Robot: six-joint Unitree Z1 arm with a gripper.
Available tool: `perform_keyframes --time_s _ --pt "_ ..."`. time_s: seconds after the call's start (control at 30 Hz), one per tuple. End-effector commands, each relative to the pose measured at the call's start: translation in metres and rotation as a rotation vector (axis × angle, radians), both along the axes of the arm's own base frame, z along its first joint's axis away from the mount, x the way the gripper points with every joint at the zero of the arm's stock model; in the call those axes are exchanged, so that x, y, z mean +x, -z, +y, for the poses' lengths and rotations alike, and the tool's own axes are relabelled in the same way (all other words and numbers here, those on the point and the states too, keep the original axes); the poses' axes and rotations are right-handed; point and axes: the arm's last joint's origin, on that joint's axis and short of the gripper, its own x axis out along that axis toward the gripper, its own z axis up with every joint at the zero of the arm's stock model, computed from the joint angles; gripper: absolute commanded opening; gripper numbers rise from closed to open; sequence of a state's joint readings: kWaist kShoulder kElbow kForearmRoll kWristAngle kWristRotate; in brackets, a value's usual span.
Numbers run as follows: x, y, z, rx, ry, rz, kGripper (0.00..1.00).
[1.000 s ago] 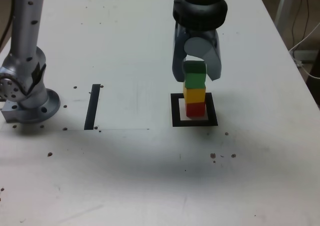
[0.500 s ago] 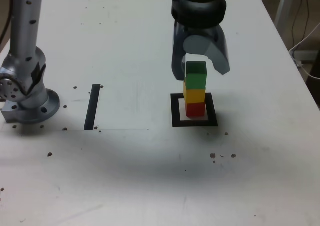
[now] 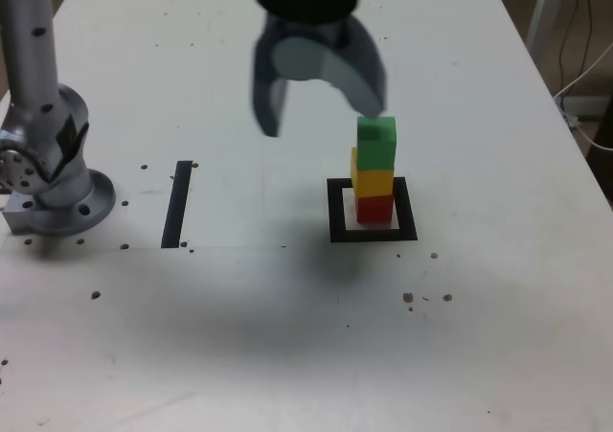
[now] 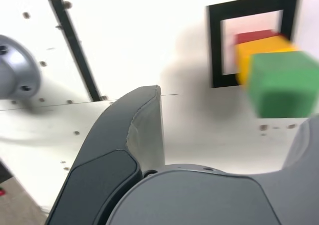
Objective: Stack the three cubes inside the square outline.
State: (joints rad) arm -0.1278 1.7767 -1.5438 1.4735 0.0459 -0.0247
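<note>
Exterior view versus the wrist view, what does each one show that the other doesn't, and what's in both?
Only the exterior view shows the whole open gripper raised up and to that view's left of the stack, the far table edge, and cables beyond it.

Only the wrist view shows the inner face of one finger close up.

Both show the green cube on the yellow cube on the red cube inside the square outline, the straight tape strip and the arm's base.

You are seeing bright, even light; the gripper point(image 3: 321, 92) is blurring, its soft shadow falling toward six o'clock.
</note>
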Motion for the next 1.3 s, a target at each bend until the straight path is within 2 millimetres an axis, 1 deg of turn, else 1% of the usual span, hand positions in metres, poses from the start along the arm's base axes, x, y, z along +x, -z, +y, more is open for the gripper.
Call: perform_keyframes --time_s 0.0,0.13,0.27,0.37,0.47,0.67,0.87,1.1,1.27 --pt "-0.021 -0.001 0.002 0.007 0.008 0.012 1.00" --pt "-0.051 0.012 0.006 0.017 0.012 0.065 1.00" --pt "-0.078 0.032 0.010 0.009 0.010 0.079 1.00" --pt "-0.093 0.048 0.011 0.004 0.009 0.071 1.00" --pt "-0.103 0.062 0.013 0.004 0.009 0.067 1.00" --pt "-0.119 0.086 0.015 0.010 0.009 0.075 1.00" --pt "-0.129 0.103 0.016 0.014 0.009 0.091 1.00" --pt "-0.132 0.112 0.017 0.021 0.006 0.092 1.00" --pt "-0.133 0.118 0.018 0.039 0.006 0.057 1.00"
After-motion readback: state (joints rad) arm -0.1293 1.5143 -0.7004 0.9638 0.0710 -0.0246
